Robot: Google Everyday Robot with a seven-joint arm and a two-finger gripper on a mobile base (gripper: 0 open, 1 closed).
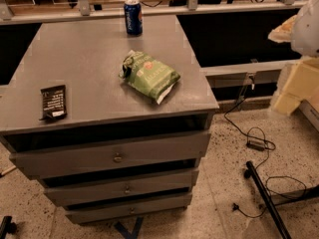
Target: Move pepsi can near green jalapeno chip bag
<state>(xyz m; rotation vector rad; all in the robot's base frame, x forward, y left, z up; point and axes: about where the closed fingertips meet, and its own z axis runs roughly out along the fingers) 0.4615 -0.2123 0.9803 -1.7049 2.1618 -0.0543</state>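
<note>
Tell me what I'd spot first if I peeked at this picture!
Your eye lands first on the crinkly green jalapeno chip bag, lying in the middle of the grey cabinet top. Behind it, at the far edge, the blue pepsi can stands upright, apart from the bag, and a flat black wrapper lies near the front left corner. The gripper is at the right edge of the view.

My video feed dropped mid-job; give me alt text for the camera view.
A pepsi can stands upright at the back edge of a grey drawer cabinet, apart from the green jalapeno chip bag lying mid-top. A black wrapper lies front left; the gripper is off to the cabinet's right.
</note>
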